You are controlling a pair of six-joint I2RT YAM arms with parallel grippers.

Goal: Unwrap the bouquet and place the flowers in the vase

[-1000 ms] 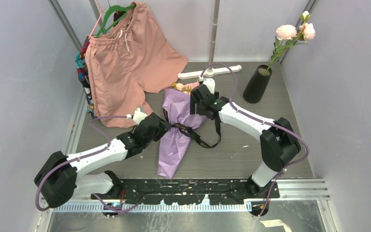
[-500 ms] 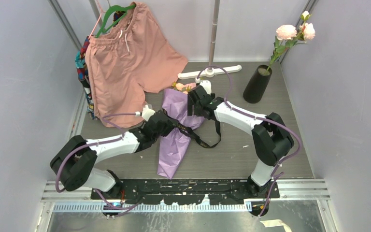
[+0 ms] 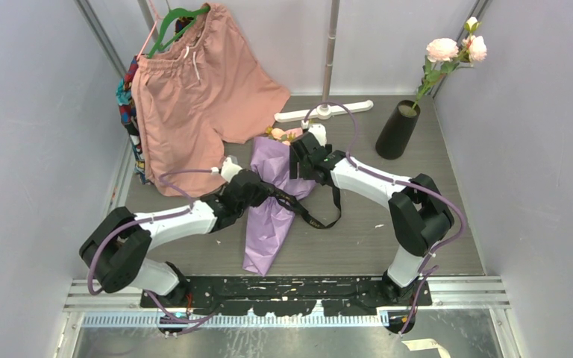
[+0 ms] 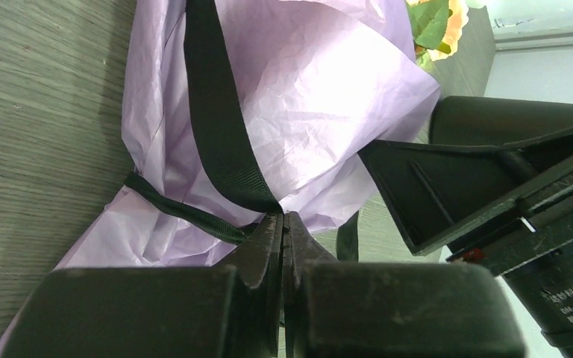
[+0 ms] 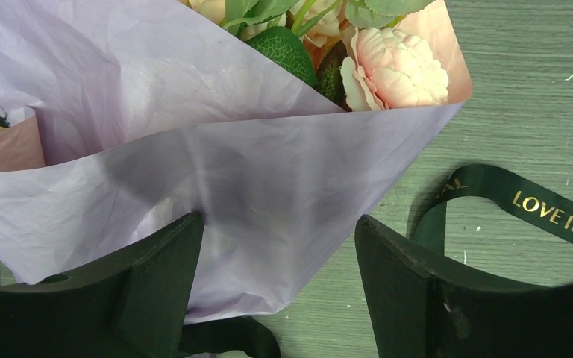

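Left claw (image 4: 282, 224) pinched shut on the ribbon (image 4: 216, 112); right claw (image 5: 277, 224) spread apart over the bouquet (image 3: 272, 216).
The left claw grips the ribbon where it crosses the bouquet's waist. The right claw straddles the bouquet's wide end, with the flowers (image 5: 395, 71) just beyond it. The bouquet lies flat on the table (image 3: 388, 224) between both arms, and the vase (image 3: 397, 130) stands well apart at the far right.

The bouquet (image 3: 272, 205) lies in the middle of the counter (image 3: 403, 239), its tip toward the near edge and its flowers (image 3: 283, 134) toward the back. The ribbon (image 3: 315, 221) trails on the counter to its right. The vase (image 3: 397, 130) stands in the back right corner. The shorts (image 3: 194, 97) hang down at the back left corner
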